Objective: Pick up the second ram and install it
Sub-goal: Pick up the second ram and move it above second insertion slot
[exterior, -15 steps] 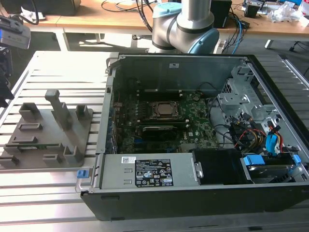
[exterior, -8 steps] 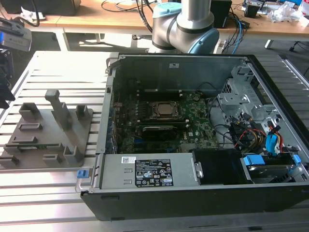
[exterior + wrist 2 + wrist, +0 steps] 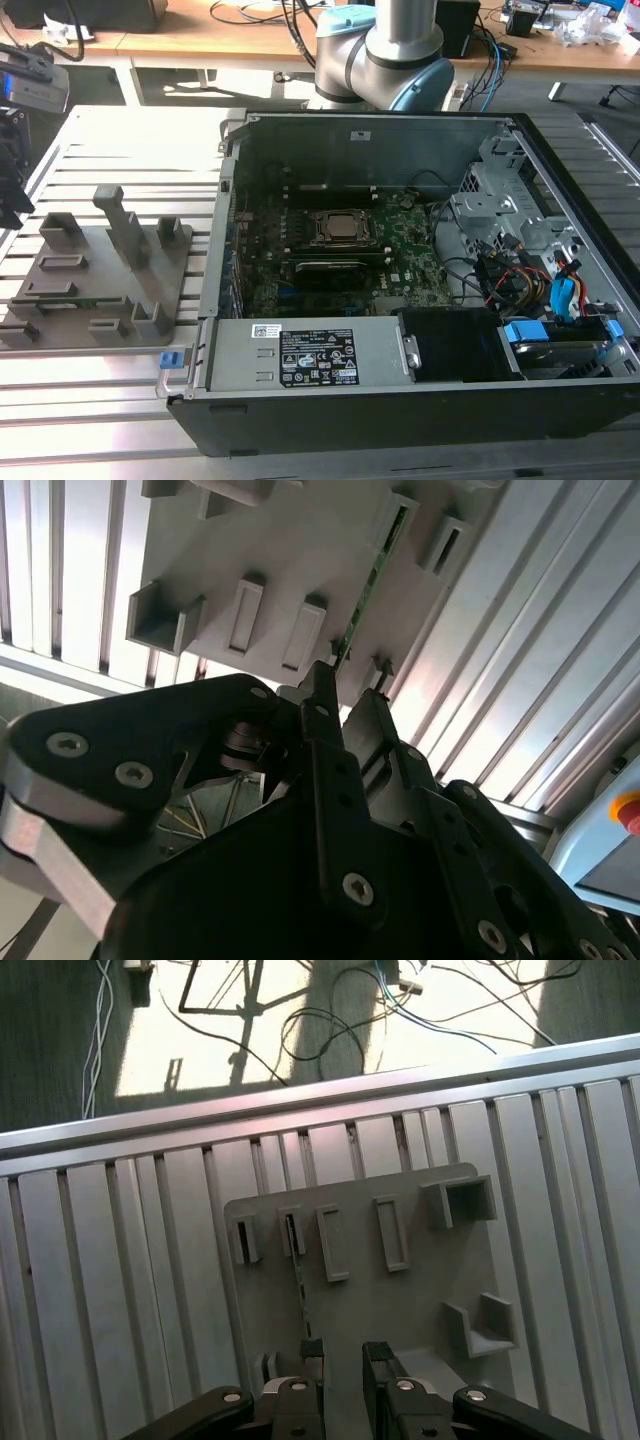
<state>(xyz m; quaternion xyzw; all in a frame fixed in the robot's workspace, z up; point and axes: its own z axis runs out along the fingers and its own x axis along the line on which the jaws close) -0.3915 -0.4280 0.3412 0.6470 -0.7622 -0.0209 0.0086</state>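
Gripper: the gripper [image 3: 343, 1358] hangs over the grey tray [image 3: 420, 1290]; its two black fingers [image 3: 312, 1352] stand apart with a gap between them, and nothing is held.
Gripper, exterior view: its dark body is at nine o'clock in the picture and the edge cuts it off, so the fingertips cannot be made out there.
Second ram: the second ram [image 3: 300, 1282] stands on its thin edge in a slot of the tray, so only a narrow green line shows in both wrist views; the chips cannot be made out.
Ram and fingers: the ram's near end lies just beside one fingertip in the first wrist view; I cannot tell if they touch.
Ram, exterior view: a thin green strip, low in the tray.
Tray: it lies on the slatted metal table [image 3: 120, 400], at nine o'clock from the computer case [image 3: 400, 400].
Case: open, with the motherboard [image 3: 400, 262] and the CPU socket [image 3: 340, 228] in sight; the memory slots are hard to make out.
Arm: the robot arm [image 3: 385, 50] stands at twelve o'clock from the case, cut off by the picture's edge.
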